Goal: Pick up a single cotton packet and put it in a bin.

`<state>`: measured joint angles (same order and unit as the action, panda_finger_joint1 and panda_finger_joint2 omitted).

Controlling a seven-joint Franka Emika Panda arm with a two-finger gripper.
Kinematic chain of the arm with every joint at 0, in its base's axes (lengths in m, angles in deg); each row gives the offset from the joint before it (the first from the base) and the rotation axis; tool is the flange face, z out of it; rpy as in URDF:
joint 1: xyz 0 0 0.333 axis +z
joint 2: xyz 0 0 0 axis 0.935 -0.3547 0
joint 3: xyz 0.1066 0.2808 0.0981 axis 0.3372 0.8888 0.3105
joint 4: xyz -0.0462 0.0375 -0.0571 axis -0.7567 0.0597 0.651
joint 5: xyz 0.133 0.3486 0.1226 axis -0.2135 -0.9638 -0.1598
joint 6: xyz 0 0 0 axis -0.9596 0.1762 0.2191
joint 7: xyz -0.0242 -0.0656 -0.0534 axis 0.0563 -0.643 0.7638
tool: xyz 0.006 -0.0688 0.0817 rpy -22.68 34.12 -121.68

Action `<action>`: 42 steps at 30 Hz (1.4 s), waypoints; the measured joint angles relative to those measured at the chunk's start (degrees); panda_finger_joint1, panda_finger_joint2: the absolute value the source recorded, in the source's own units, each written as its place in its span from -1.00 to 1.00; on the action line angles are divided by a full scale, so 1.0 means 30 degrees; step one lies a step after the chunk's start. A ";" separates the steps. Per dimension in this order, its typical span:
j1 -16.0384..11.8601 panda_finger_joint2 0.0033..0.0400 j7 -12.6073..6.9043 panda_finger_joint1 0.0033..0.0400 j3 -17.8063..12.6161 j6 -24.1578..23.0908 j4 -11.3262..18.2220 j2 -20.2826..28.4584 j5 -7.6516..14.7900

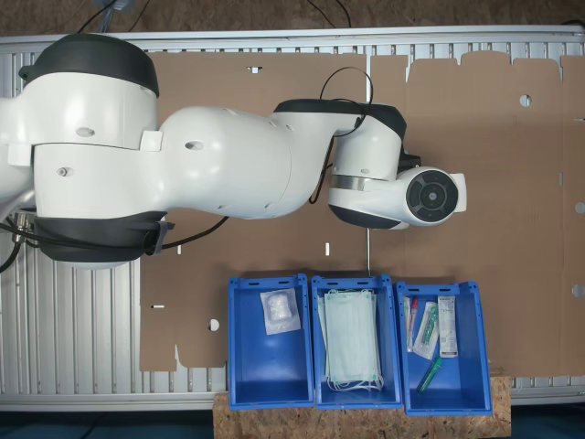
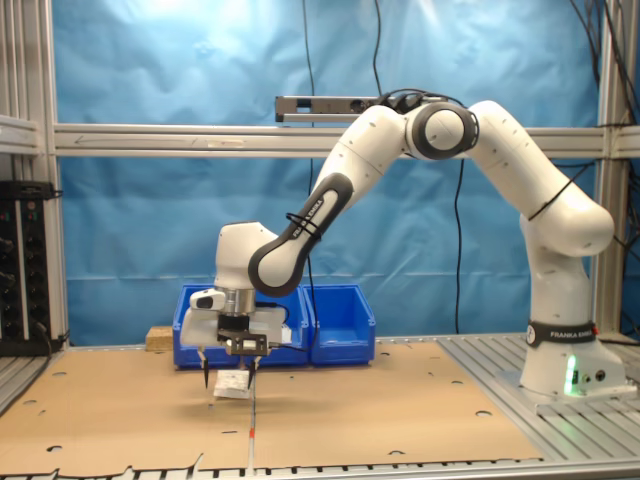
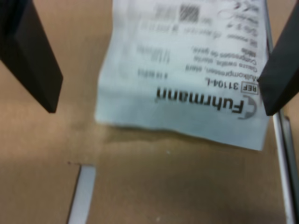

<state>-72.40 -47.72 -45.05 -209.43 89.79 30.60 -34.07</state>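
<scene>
cotton packet [image 3: 187, 79] between parted gripper [image 2: 228, 378] fingers | bin [image 1: 267, 352]: one packet

The cotton packet [image 3: 187, 79] is blurred, its far end cut off — smaller print unreadable.

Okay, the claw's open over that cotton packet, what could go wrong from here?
1. The cotton packet sits off centre in the open claw, close to one finger and far from the other, so closing may only pinch an edge or slide it.
2. The bin for packets adjoins the mask bin, so a loose drop could land wrong.
</scene>
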 joint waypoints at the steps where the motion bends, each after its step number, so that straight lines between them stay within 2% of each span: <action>1: -0.0088 1.00 -0.0019 1.00 0.0090 -0.0021 -0.0068 -0.0127 0.0002; 9: -0.0649 1.00 -0.0171 1.00 0.0447 -0.0194 -0.0269 -0.0740 0.0007; 21: -0.1105 1.00 -0.0185 1.00 0.0820 -0.0204 -0.0303 -0.0736 0.0007; 42: -0.1592 1.00 -0.0252 1.00 0.0880 -0.0330 -0.0308 -0.0378 0.0009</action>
<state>-77.18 -48.48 -42.41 -210.42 88.87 29.47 -34.05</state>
